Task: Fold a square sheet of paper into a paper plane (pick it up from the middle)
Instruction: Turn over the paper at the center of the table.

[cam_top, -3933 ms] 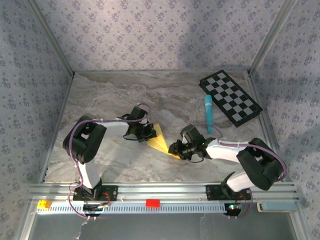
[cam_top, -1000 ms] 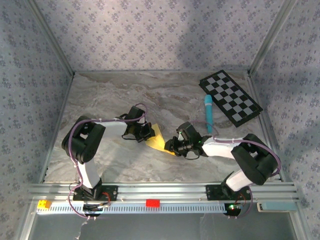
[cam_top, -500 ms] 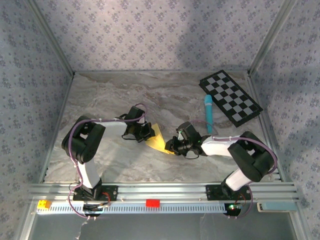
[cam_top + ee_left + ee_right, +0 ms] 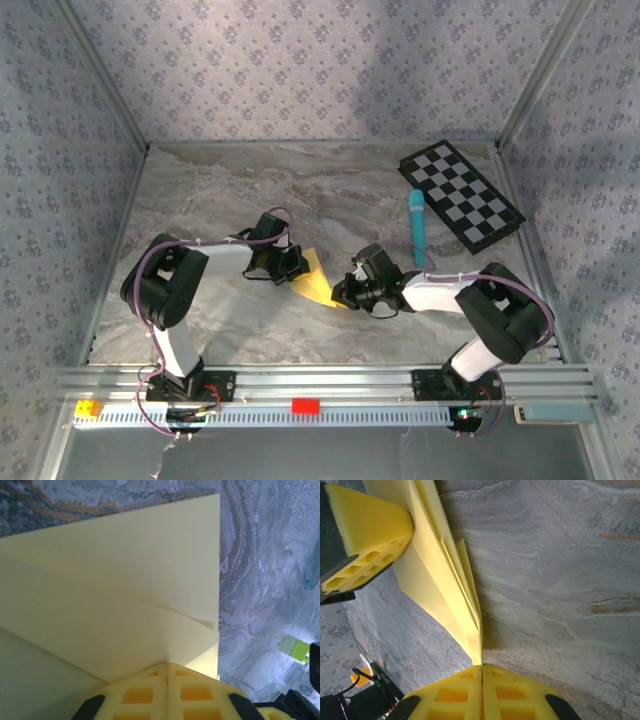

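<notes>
From above, we see the yellow paper (image 4: 316, 279) as a folded wedge near the middle of the surface (image 4: 230, 185), a little toward its near edge. The left fingers (image 4: 296, 267) meet it from the left side and the right fingers (image 4: 343, 293) from the right, so the wedge is stretched between two opposite ends. We think this keeps the layers together while a crease is set. The light-blue marker (image 4: 416, 228) and the checkered board (image 4: 462, 195) lie well apart, toward the far right corner, and play no part.

From the left wrist, the left fingers (image 4: 145, 692) are pressed together on top of the yellow paper (image 4: 125, 595). The pressure sits where several folded layers meet, which seems chosen to stop them from sliding open.

From the right wrist, the right fingers (image 4: 455, 695) are closed on the narrow tip of the yellow paper (image 4: 432, 592). The left fingers (image 4: 367, 535) press down on the wider end on the other side. The paper lies mostly flat between them, with the layers fanning slightly. We cannot tell if its tip touches the surface (image 4: 560, 580).
</notes>
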